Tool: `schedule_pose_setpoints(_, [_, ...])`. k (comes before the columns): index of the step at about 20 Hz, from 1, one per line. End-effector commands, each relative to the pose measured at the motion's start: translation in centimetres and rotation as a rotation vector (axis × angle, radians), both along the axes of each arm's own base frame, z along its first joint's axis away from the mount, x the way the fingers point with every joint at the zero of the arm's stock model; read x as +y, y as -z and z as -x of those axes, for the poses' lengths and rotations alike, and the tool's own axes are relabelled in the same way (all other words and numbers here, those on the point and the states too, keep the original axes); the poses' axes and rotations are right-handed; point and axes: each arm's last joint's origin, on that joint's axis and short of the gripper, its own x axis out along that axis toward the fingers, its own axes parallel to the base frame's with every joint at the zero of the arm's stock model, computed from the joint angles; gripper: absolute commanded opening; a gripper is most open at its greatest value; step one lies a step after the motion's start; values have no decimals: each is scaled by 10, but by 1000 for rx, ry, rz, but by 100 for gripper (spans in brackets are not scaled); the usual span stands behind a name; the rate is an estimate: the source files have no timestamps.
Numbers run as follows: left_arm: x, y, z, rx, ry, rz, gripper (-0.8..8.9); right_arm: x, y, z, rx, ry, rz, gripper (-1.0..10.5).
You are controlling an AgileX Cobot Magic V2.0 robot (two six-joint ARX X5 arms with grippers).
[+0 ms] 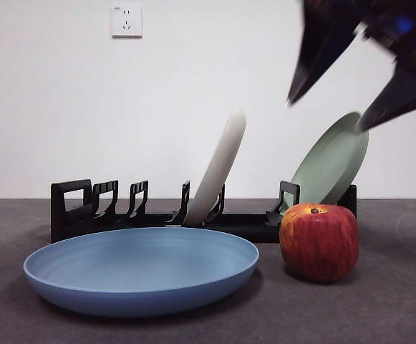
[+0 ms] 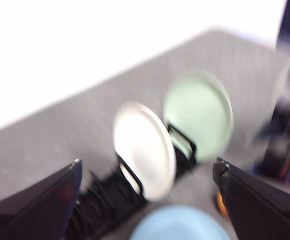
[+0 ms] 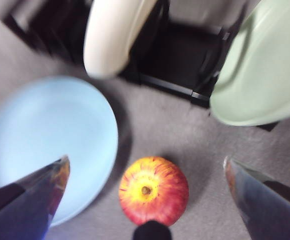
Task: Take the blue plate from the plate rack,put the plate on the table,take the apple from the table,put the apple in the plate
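Right gripper hangs above the apple, jaws spread wide, nothing held. Left gripper is raised over the rack end, jaws also spread, empty; its picture is blurred. One apple stands upright on the table, near the front edge, just beside the blue plate. One blue plate lies flat on the table in front of the plate rack. Two plates stay slotted in the rack: one cream plate, one green plate.
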Motion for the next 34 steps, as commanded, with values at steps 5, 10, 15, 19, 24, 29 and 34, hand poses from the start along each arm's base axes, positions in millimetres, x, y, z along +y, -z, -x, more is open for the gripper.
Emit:
schedule_pose_setpoints(5, [42,-5,21,-31,-107,-1,440,35,40,-28,79,-50,218,536])
schedule_pose_setpoints(10, [45,2,22,12,-134,-65,440,43,77,-36,221,-69,304,536])
schedule_pose_setpoints(15, [45,2,22,9,-142,-67,440,43,86,-35,277,-69,337,53])
schedule_pose_setpoints(19, [46,2,22,2,-173,-88,440,47,76,-35,257,-67,313,-9])
schedule_pose_setpoints(24, [49,5,21,-7,-249,-153,439,83,17,-32,126,-187,157,-11])
schedule_pose_setpoints(29, [52,8,21,7,-263,-203,439,118,-18,-29,2,-283,49,-12])
schedule_pose_setpoints(34, [54,9,20,8,-270,-232,439,149,15,-29,69,-344,100,-12])
